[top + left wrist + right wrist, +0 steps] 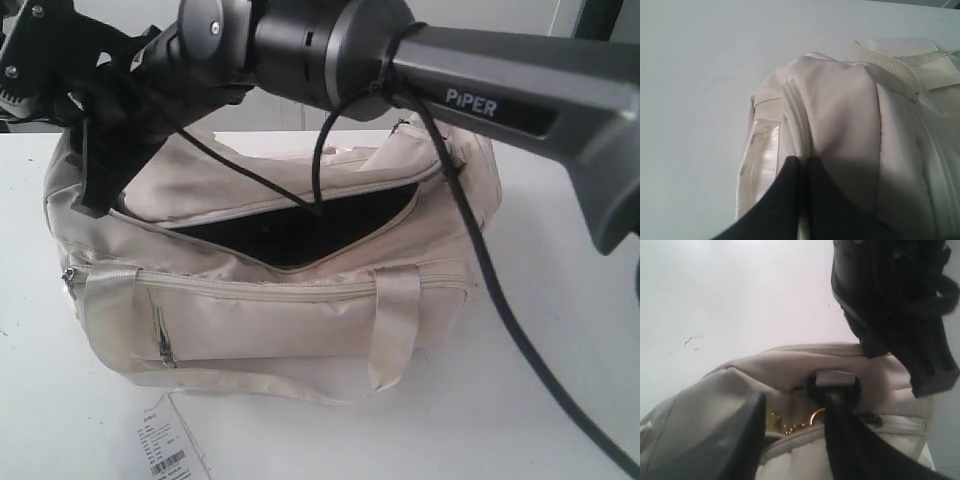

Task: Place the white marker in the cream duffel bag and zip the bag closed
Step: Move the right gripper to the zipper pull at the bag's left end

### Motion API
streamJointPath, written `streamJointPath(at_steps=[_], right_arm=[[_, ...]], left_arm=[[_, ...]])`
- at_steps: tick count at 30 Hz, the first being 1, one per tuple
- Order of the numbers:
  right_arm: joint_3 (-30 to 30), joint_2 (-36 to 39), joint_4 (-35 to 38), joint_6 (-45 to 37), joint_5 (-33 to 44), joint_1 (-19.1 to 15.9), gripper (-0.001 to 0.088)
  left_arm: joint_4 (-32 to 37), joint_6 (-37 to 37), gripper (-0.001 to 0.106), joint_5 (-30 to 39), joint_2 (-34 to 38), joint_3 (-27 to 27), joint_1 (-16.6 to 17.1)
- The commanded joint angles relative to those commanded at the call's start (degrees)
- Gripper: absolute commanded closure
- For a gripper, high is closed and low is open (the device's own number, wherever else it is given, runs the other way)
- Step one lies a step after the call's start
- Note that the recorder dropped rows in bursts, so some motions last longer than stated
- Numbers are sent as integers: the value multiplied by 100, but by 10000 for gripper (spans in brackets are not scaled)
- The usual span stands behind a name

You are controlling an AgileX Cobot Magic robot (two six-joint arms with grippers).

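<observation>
The cream duffel bag (280,310) lies on the white table with its top zip gaping over the black lining (300,225). The white marker is out of view. My left gripper (802,160) is shut on a ridge of fabric seam at the bag's (840,110) left end. My right gripper (796,407) reaches across to that same end. Its jaws stand apart on either side of the gold charm (800,424) on the zip, over the bag (765,370); I see no grip on the charm.
The right arm (480,80) crosses the top of the exterior view and hides the bag's far edge. A white barcode label (170,450) lies in front of the bag. A black cable (500,290) hangs down past the bag's right end.
</observation>
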Motion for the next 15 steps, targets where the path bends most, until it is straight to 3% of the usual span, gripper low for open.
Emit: streamJointPath(at_steps=[7,15], right_arm=[[0,235,-537,12,-413,11,278],[0,444,-1489,0,-553,11,277]], left_arm=[[-15,-85,1050,-33,0,0,0],[-15,-85,1050,-33,0,0,0]])
